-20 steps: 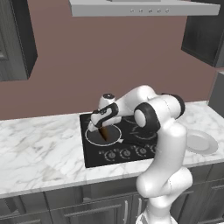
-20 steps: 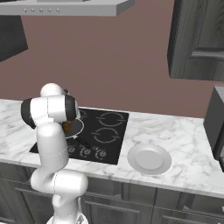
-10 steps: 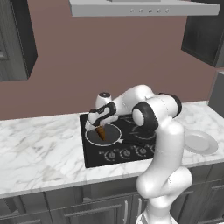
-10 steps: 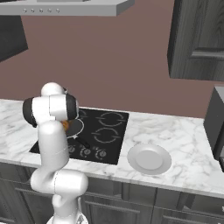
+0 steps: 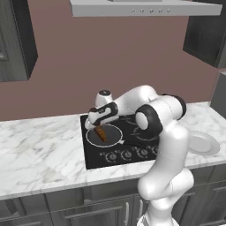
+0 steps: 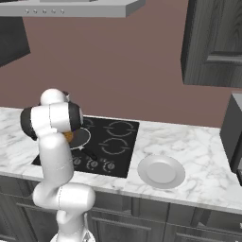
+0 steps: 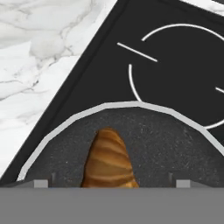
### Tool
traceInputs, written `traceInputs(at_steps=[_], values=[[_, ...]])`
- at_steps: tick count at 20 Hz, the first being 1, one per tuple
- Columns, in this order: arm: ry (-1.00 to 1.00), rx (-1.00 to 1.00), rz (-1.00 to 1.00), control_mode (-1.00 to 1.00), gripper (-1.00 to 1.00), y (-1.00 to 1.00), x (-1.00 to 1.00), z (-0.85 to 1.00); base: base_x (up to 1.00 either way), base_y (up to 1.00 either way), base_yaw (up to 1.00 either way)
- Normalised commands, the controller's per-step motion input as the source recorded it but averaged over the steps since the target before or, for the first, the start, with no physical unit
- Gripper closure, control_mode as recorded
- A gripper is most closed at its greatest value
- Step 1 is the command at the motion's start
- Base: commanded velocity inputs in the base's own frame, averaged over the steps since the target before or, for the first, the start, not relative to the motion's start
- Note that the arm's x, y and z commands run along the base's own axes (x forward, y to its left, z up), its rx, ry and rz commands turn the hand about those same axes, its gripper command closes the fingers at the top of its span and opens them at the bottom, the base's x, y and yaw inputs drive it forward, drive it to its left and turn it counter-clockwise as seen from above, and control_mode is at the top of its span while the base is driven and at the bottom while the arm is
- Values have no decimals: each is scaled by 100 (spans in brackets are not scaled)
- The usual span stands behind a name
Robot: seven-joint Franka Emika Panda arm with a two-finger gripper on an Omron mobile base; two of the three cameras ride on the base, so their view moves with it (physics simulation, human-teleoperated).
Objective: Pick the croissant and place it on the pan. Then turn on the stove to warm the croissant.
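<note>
hand view: croissant (image 7: pixel 109 159) lying in pan (image 7: pixel 175 131).

One croissant (image 5: pixel 101 133); one pan (image 5: pixel 113 139); one plate (image 6: pixel 160 171)

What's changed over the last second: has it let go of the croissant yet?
Yes. The gripper has opened and lifted a little, and the croissant now lies free in the pan, between the spread fingertips in the hand view. The pan, the stove, the plate and the base stayed put.

Croissant (image 7: pixel 109 159) lower end cut off — pan (image 6: pixel 81 137) half hidden behind arm.
</note>
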Motion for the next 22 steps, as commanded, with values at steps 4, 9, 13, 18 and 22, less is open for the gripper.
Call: traceInputs(at_steps=[4, 9, 13, 18, 22], values=[[-11, 0, -4, -100, -100, 26, -51, 55, 0, 0, 0], [-6, 0, -7, -100, -100, 24, -65, 35, 0, 0, 0], [-3, 0, -10, -100, -100, 11, -78, 15, 0, 0, 0], [0, 1, -14, -100, -100, 0, -72, 1, 0, 0, 0], [0, 2, -15, -100, -100, 0, -59, 3, 0, 0, 0]])
